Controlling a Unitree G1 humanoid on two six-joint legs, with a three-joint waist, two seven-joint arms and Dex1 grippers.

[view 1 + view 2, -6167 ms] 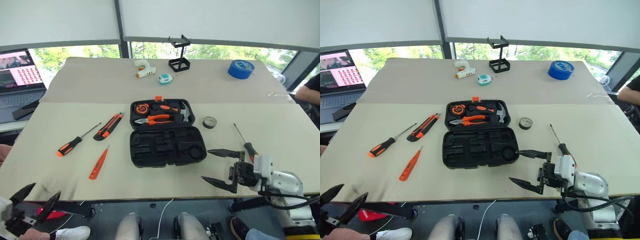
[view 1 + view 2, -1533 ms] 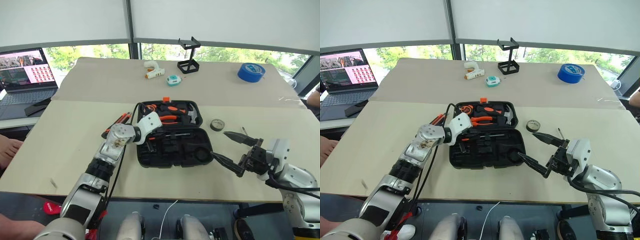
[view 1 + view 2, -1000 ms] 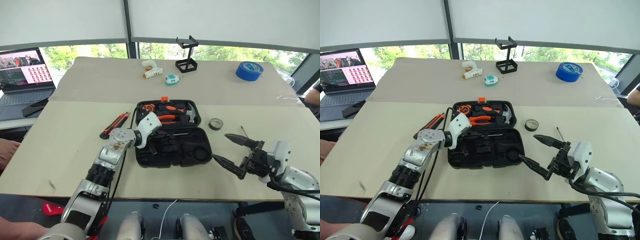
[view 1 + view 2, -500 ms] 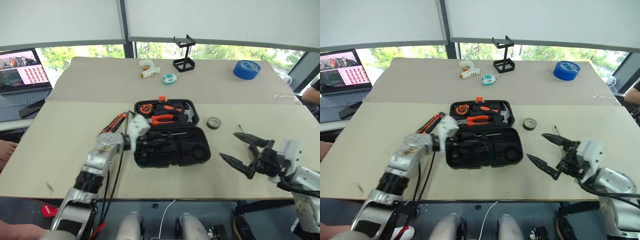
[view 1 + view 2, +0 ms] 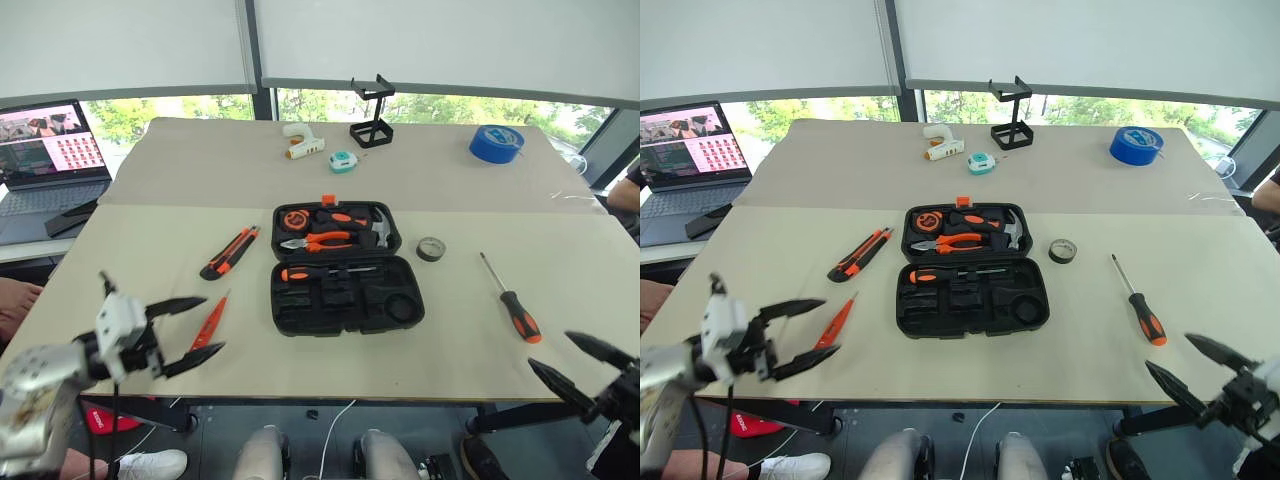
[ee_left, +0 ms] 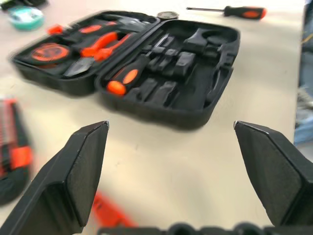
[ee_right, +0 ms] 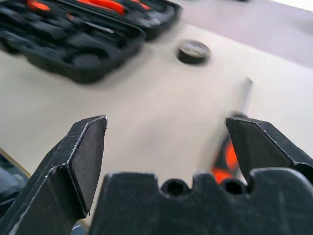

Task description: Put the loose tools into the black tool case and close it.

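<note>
in the head view the black tool case (image 5: 345, 270) lay open mid-tabletop (image 5: 560, 250), one screwdriver (image 5: 318, 271) slotted inside, both tools spread and empty, while in the left wrist view the slim, stiff, light orange screwdriver (image 6: 110, 213) seemed best taken at its handle.

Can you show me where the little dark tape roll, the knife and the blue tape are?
small dark tape roll (image 5: 431, 249), left eye view, its top face.
utility knife (image 5: 228, 253), left eye view, mid-body.
blue tape roll (image 5: 496, 143), left eye view, its top.
</note>
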